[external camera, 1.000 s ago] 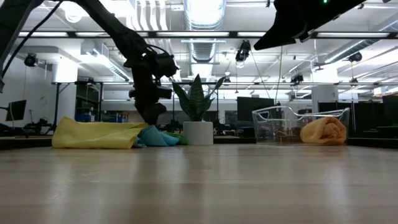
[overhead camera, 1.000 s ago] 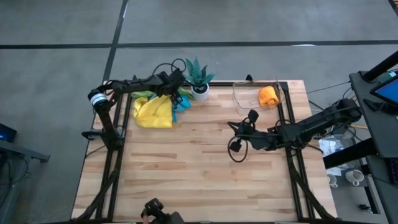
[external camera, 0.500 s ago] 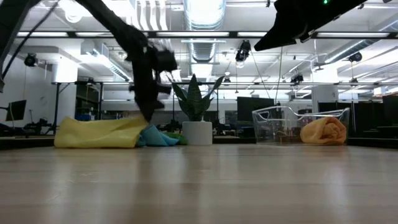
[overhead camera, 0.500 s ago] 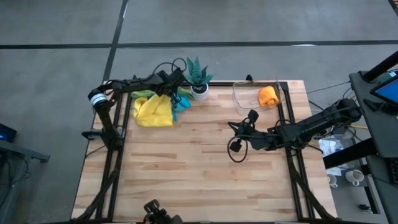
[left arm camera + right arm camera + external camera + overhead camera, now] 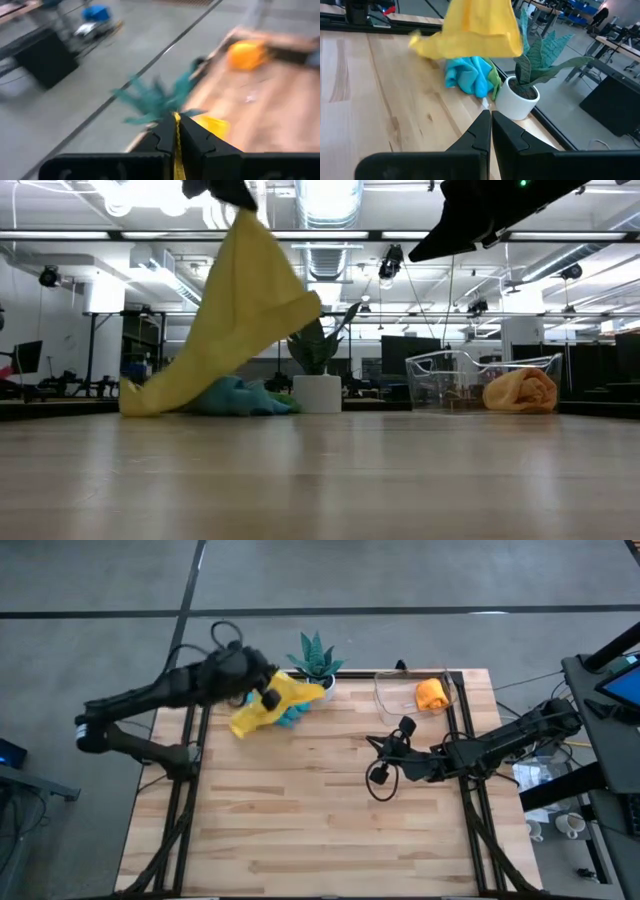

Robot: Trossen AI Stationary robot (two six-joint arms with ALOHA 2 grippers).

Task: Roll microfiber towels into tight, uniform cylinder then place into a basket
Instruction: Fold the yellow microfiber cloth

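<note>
My left gripper (image 5: 268, 697) is raised high over the table's far left, shut on a yellow microfiber towel (image 5: 235, 310) that drapes down from it. A light blue towel (image 5: 235, 395) and a bit of green towel (image 5: 285, 402) lie bunched on the table under it, beside the potted plant. An orange rolled towel (image 5: 431, 693) lies in the clear basket (image 5: 395, 700) at the far right. My right gripper (image 5: 490, 120) hovers shut and holding nothing over the table's right middle, pointing at the towel pile. My left gripper pinches an edge of the yellow towel (image 5: 176, 145) between its two fingers; one layer or several, I cannot tell. It comes from the table's left, slanting slightly down. The towel hangs slack below the fingers, and its lower end (image 5: 135, 405) trails on the table.
A spiky green plant in a white pot (image 5: 318, 665) stands at the far edge between the towel pile and the basket. A black frame (image 5: 190, 770) runs along the table's left and right sides. Bare wood (image 5: 300, 820) fills the near half.
My left gripper has shut on the yellow towel in the pile and risen fast. The yellow towel's gripped part has been lifted high while its other end stays on the table. The blue towel has stayed put.
</note>
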